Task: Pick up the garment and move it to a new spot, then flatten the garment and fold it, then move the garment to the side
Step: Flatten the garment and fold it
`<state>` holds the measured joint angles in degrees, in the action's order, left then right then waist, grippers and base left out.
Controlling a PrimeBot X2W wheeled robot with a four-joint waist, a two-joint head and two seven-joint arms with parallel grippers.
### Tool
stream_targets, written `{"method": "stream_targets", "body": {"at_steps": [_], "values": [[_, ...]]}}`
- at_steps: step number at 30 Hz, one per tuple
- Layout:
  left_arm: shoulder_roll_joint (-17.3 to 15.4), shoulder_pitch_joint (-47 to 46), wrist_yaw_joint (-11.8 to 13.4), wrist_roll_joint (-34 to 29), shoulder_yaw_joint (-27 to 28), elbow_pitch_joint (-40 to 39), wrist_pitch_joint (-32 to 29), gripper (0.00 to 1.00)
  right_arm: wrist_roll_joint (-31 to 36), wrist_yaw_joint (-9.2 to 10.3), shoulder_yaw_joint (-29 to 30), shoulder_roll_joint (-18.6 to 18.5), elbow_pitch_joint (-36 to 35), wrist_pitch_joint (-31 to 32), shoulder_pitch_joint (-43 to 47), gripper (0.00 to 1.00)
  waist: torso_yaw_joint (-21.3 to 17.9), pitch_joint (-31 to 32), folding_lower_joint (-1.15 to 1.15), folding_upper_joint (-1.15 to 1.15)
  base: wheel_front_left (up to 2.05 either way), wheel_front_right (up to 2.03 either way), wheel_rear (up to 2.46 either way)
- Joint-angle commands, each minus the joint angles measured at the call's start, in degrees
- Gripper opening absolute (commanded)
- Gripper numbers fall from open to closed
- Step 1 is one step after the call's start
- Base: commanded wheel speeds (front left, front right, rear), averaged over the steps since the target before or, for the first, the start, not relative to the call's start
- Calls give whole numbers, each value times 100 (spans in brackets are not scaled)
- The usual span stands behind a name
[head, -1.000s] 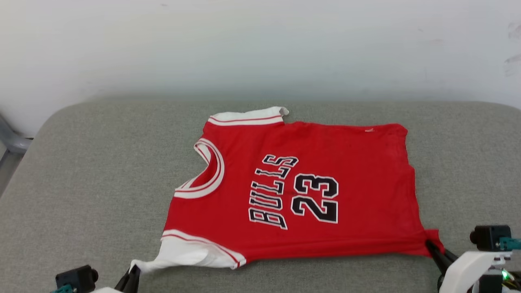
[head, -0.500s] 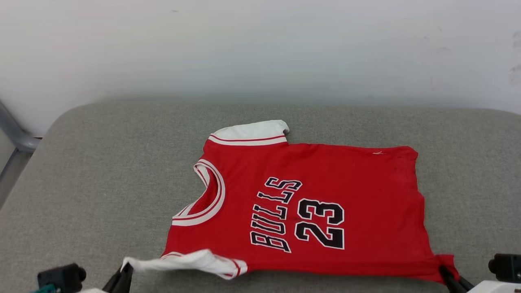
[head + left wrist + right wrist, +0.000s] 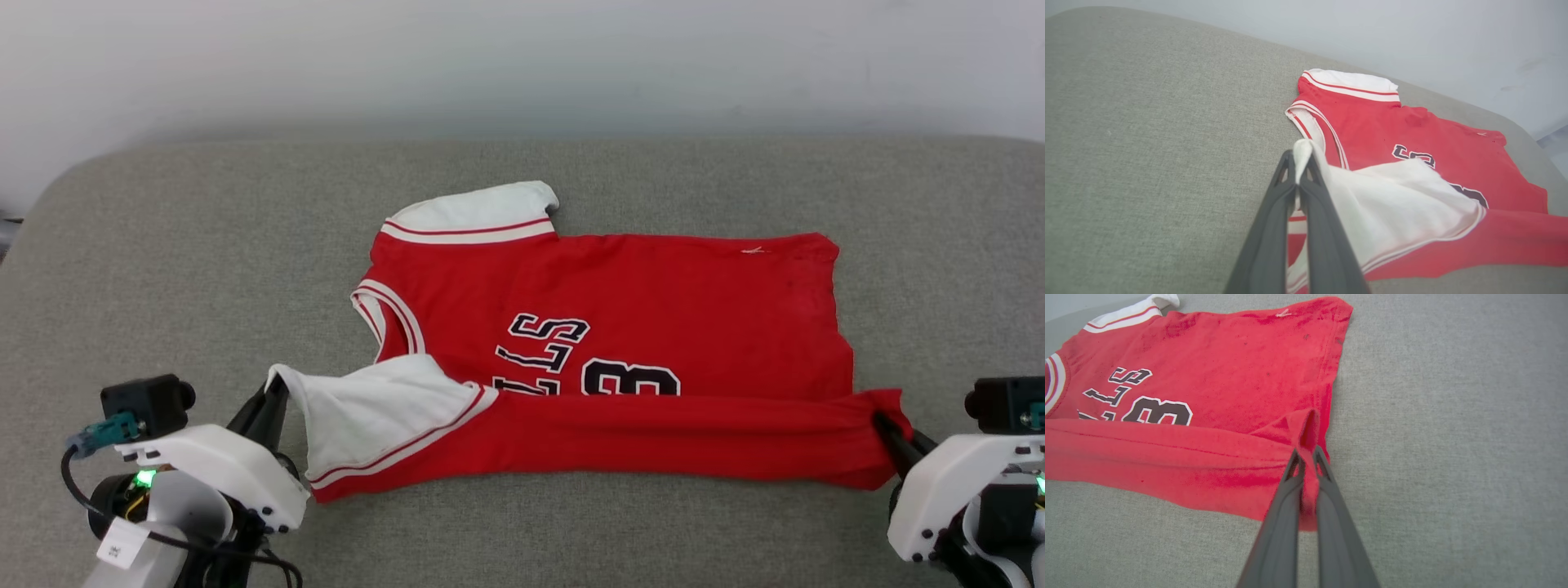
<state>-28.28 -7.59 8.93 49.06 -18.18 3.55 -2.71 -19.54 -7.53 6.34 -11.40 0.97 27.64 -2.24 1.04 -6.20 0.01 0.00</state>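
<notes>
A: State the position of the shirt.

B: Spread on the grey cushion, centre of the head view. Collar to the left, hem to the right. Far sleeve flat at upper centre.

A: Report both grippers.

B: Left gripper, lower left of the frame: pinched fully together on the tip of the near sleeve. Right gripper, lower right: pinched fully together on the near hem corner, red cloth bunched between the fingers.

A: List changes against one second ago.

B: Then: flat, complete lettering exposed, near edge down on the cushion. Now: near edge lifted and carried over the body as a long red band from sleeve to hem. Lower half of the lettering covered. Near sleeve raised just beside the collar. Disregard the overall shift of the frame; camera movement only.

A: Give the meaning for the task.

B: By judgement: flattening done, first lengthwise fold begun, not yet laid down. Side move not started.

A: Give the requirement for the next move.

B: Probably: keep both pinches level, keep the band taut, set the near edge parallel to the far edge. Risk: slack in the middle, crooked crease.
</notes>
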Motion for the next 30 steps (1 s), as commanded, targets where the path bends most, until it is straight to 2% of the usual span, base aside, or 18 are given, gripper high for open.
{"method": "stream_targets", "body": {"at_steps": [1, 11, 12, 13, 14, 15, 16, 17, 18, 21, 25, 30], "values": [[54, -225, -91, 9, -7, 186, 50, 0, 13, 8, -66, -32, 147, -23, -213, 0, -59, -251, -1, 0, 0, 0, 0], [400, -1112, -687, 99, -269, 1720, 24, 0, -139, 7, -654, -243, 1493, -328, -1070, 0, -72, -760, -1, 0, 0, 0, 0], [445, -1158, -746, 124, -303, 1849, -11, 0, -193, 7, -702, -236, 1619, -397, -1108, 2, -66, -774, -1, 0, 0, 0, 0], [481, -1199, -795, 144, -326, 1966, -16, 0, -222, 7, -749, -249, 1728, -466, -1157, 12, -60, -782, -1, 0, 0, 0, 0], [503, -1247, -836, 140, -345, 2058, 0, 0, -243, 8, -799, -276, 1826, -554, -1192, 41, -56, -782, -1, 0, 0, 0, 0], [530, -1286, -873, 161, -349, 2167, 19, 16, -311, 8, -846, -270, 1916, -632, -1215, 67, -54, -774, -1, 0, 0, 0, 0], [563, -1309, -915, 174, -370, 2252, 30, 41, -350, 8, -908, -294, 1951, -770, -1240, 98, -50, -756, -1, 0, 0, 0, 0], [595, -1330, -950, 171, -370, 2322, 91, 75, -395, 8, -925, -320, 1967, -964, -1280, 100, -42, -726, -1, 0, 0, 0, 0], [613, -1345, -988, 172, -356, 2385, 152, 100, -447, 8, -943, -343, 1986, -1130, -1292, 100, -33, -689, -1, 0, 0, 0, 0], [613, -1371, -1036, 158, -296, 2520, 362, 100, -463, 8, -977, -383, 1940, -1810, -1292, 100, -33, -541, -1, 0, 0, 0, 0], [530, -1310, -977, 115, -236, 2541, 509, 100, -376, 7, -1056, -431, 1813, -2614, -1128, 100, -46, -298, -1, 0, 0, 0, 0], [235, -1198, -825, 207, -218, 2361, 27, 100, -262, 7, -986, -362, 1556, -3038, -919, 100, -83, -21, -1, 0, 0, 0, 0]]}}
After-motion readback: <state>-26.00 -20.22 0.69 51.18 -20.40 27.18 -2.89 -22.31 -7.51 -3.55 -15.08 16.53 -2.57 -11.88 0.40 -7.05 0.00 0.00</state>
